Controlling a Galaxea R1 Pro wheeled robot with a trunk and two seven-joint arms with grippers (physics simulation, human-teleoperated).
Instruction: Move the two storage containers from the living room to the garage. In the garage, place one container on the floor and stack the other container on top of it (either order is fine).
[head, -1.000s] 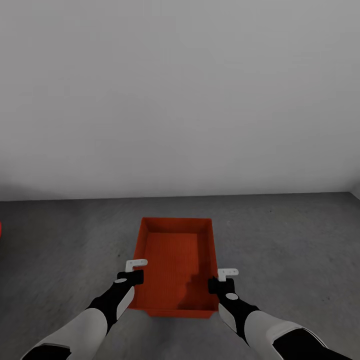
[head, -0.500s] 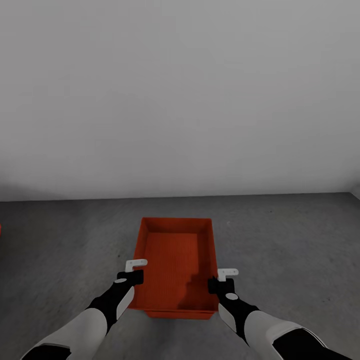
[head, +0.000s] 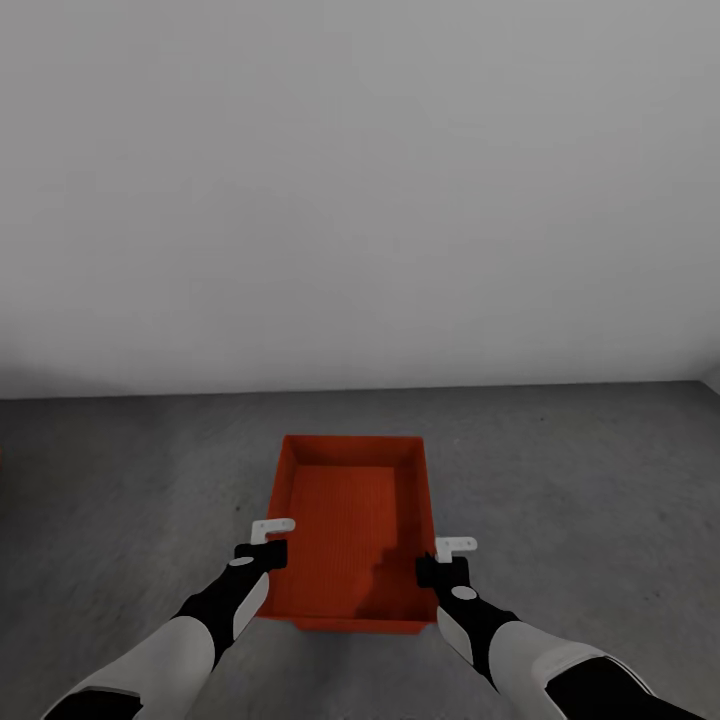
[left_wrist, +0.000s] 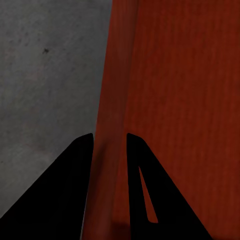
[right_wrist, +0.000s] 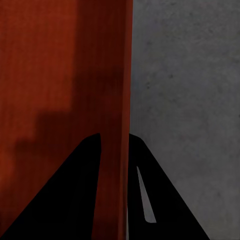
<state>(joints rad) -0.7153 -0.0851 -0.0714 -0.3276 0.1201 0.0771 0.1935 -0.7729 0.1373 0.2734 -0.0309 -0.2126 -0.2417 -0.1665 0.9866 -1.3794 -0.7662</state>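
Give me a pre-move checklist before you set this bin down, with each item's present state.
1. Left gripper clamped on storage container wall: ok.
2. Right gripper clamped on the opposite wall: ok.
3. Container level between both arms: ok.
4. Over the garage floor, grey concrete: ok.
5. Second container in place beneath or nearby: cannot tell.
6. Gap between container bottom and floor: cannot tell.

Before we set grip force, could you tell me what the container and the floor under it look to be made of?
The container: probably matte orange-red plastic, judging by its thin straight walls and finely ribbed bottom. The floor: apparently rough, dull grey concrete, mottled with dark specks. As a render, neither is certain.
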